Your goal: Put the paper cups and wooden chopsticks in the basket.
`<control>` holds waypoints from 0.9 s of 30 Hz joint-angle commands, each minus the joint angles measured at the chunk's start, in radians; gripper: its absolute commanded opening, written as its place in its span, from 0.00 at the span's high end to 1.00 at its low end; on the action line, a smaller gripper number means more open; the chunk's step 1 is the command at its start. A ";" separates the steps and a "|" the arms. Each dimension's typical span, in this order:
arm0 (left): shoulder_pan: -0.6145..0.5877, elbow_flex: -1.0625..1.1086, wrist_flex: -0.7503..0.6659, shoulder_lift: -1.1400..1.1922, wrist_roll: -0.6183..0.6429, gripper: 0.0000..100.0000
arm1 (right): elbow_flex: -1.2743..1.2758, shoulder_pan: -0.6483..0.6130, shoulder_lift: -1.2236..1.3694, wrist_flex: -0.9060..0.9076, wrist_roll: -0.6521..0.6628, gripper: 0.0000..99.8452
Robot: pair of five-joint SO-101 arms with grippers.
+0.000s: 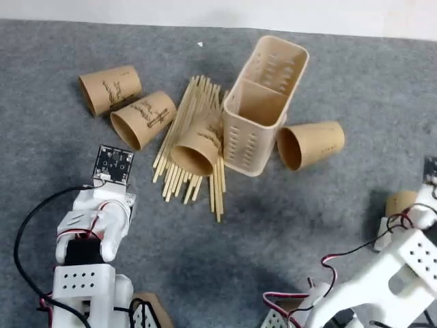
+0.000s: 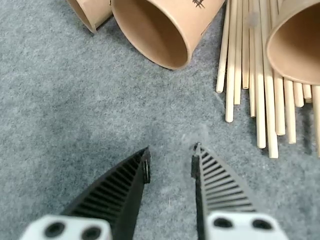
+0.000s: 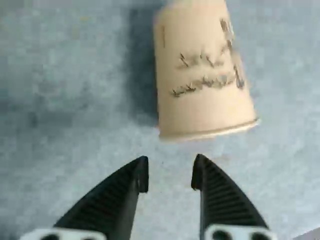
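Lying sideways, the first paper cup (image 1: 109, 89) and second cup (image 1: 143, 119) sit ahead of the left gripper (image 2: 170, 152), its fingers spread above the carpet (image 2: 75, 100). Wooden chopsticks (image 1: 194, 99) fan out under a third cup (image 1: 196, 145), against the basket (image 1: 263, 102). A fourth cup (image 1: 311, 145) lies beyond. The right gripper (image 3: 170, 167), also spread, faces a fifth cup (image 3: 200, 75).

Chopsticks (image 1: 191, 102) left of basket (image 1: 246, 147); cup (image 1: 198, 145) atop chopsticks; another cup (image 1: 311, 145) right of basket.

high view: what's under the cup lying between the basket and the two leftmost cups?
The wooden chopsticks: the cup lies on its side across the pile. Sticks show past both ends; their middle stretch is covered.
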 commanded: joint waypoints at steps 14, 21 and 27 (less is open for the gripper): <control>-0.004 -0.002 -0.017 -0.005 -0.008 0.84 | 0.341 0.077 -0.159 -0.257 -0.729 0.84; -0.004 -0.002 -0.017 -0.004 -0.008 0.84 | 0.340 -0.031 -0.159 -0.297 -0.896 0.84; -0.004 -0.002 -0.017 -0.001 -0.008 0.84 | 0.348 -0.061 -0.151 -0.481 -0.950 0.84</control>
